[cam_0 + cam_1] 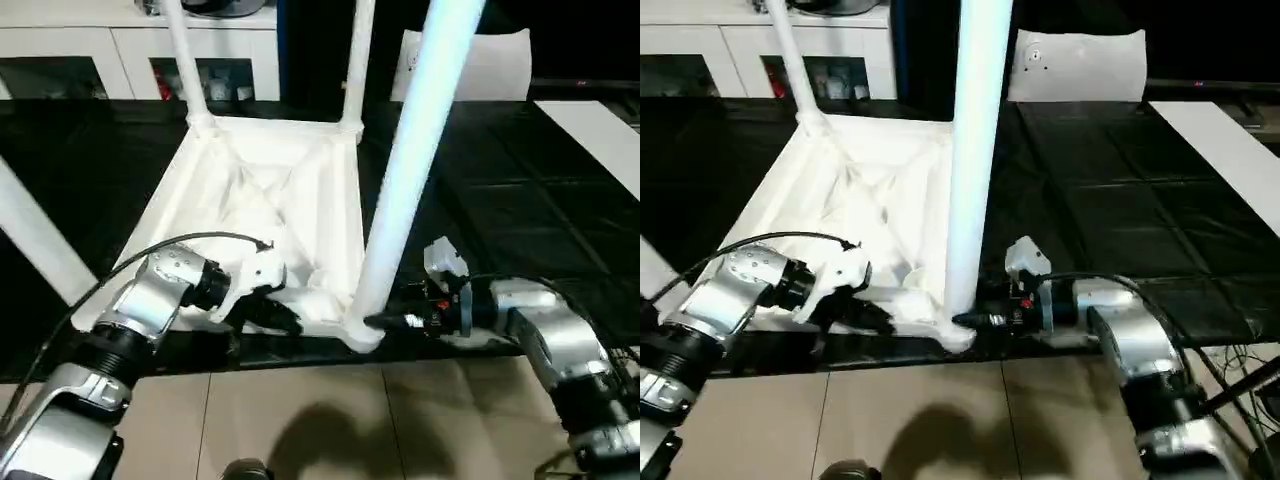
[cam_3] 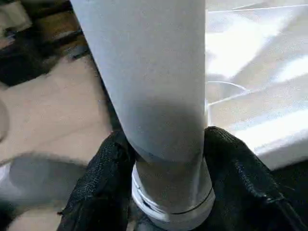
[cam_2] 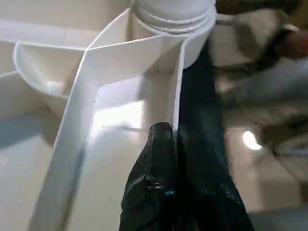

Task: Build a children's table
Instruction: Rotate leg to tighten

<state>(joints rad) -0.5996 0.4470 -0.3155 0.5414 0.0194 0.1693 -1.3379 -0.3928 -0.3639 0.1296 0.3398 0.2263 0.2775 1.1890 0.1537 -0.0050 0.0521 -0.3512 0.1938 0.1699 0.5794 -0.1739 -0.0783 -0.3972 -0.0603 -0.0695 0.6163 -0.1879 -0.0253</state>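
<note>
Left eye view: the tabletop (image 1: 270,200) lies upside down on the black desk (image 1: 520,200), ribbed underside up, its near edge close to the desk's front edge, with tan floor (image 1: 330,420) below. Two legs (image 1: 185,60) stand in the far corner sockets; a third leg (image 1: 415,160) rises from the near right corner. Another leg (image 1: 35,235) slants at the picture's left edge. The left gripper (image 1: 275,310) reaches over the near edge; the right gripper (image 1: 385,322) meets the near leg's base from the right. Open black desk spreads to the right of the tabletop.

Right eye view: a flat white sheet (image 1: 1080,62) leans at the back of the desk, well apart from the tabletop.

Left wrist view: the black fingers (image 3: 163,159) are pressed together on a thin upright rib (image 3: 179,86) of the tabletop, just below the corner socket (image 3: 173,19).

Right wrist view: the two fingers (image 2: 103,173) sit either side of the leg's base, clamped on it just above its ringed end.
</note>
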